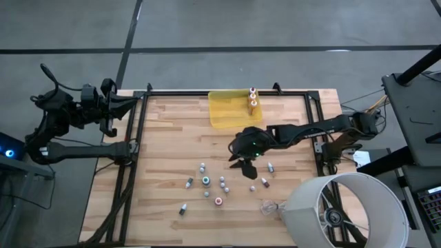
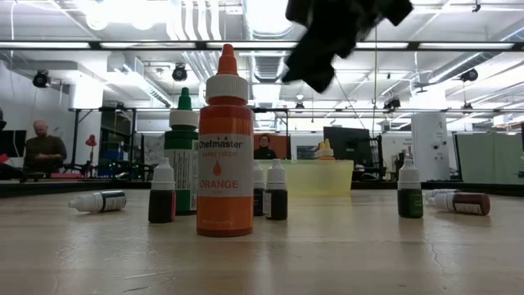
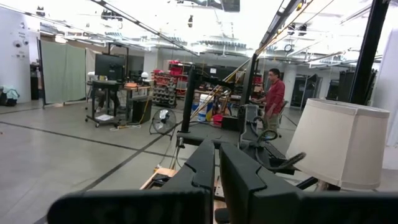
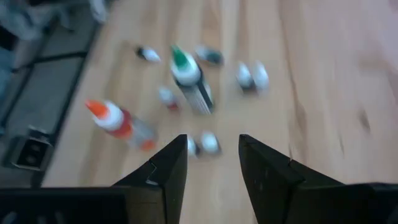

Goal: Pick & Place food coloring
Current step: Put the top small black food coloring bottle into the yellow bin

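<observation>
Several tiny food coloring bottles (image 1: 206, 180) are scattered on the near middle of the wooden table, some upright and some on their sides. In the low view a tall orange bottle (image 2: 225, 147) and a green-capped one (image 2: 182, 156) stand nearest. Three more bottles (image 1: 252, 100) stand in the yellow tray (image 1: 231, 114) at the far edge. My right gripper (image 1: 242, 165) hovers open above the table, at the far right of the scattered bottles. Its wrist view shows empty fingers (image 4: 212, 155) over two small upright bottles (image 4: 205, 144). My left gripper (image 3: 216, 171) is shut and waits off the far left corner.
A white lampshade (image 1: 344, 210) stands at the near right corner, with the lamp's clear glass base joined to it. A black frame (image 1: 141, 131) runs along the table's left, far and right edges. Bare wood lies between the tray and the bottles.
</observation>
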`<action>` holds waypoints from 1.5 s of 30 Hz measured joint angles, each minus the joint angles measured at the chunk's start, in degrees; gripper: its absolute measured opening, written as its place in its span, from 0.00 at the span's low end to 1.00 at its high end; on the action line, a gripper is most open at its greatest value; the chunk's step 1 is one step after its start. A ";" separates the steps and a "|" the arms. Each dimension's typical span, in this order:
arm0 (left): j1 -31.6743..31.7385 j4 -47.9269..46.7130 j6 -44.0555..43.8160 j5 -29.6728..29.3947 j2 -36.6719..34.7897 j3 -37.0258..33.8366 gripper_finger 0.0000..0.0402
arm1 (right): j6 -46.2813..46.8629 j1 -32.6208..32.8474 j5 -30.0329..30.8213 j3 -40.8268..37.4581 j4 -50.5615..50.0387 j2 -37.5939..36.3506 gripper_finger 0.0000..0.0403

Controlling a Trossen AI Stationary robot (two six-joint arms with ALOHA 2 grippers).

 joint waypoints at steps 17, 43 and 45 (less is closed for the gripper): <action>0.02 0.00 -0.01 -0.01 0.01 0.01 0.00 | 18.00 -0.45 9.51 -9.08 -14.28 -10.82 0.34; 0.00 0.02 -0.01 0.01 -0.01 0.01 0.00 | 31.63 -2.21 10.97 -16.91 -20.04 -12.32 0.33; 0.02 0.02 0.01 0.01 0.01 0.01 0.00 | 31.65 -2.19 10.95 -16.90 -20.13 -11.37 0.33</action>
